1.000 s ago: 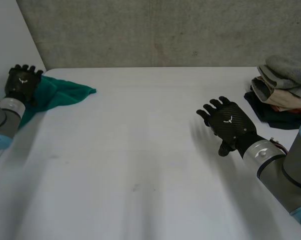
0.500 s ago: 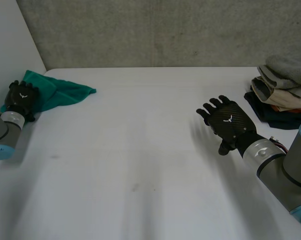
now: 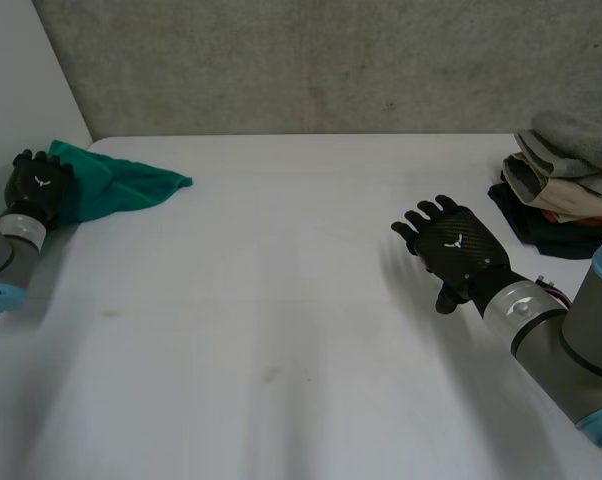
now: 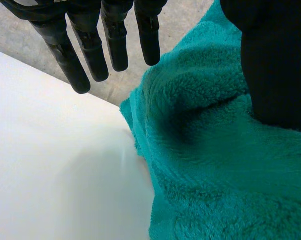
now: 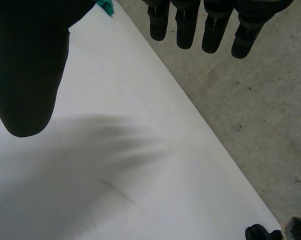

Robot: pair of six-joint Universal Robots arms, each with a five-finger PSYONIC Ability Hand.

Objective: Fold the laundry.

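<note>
A teal towel lies bunched at the table's far left corner. My left hand rests at the towel's left end, by the table's edge. In the left wrist view its fingers are straight and reach past the towel, while the thumb lies over the cloth without pinching it. My right hand hovers over the bare table right of the middle, palm down. Its fingers are spread and straight, with nothing in them.
A stack of folded laundry in grey, beige and dark colours sits at the table's far right edge. The white table stretches bare between the two hands. A concrete wall stands behind it.
My left hand has drawn back toward the table's left edge, and the towel's near-left part has bunched up beside it. The right hand has stayed still.
</note>
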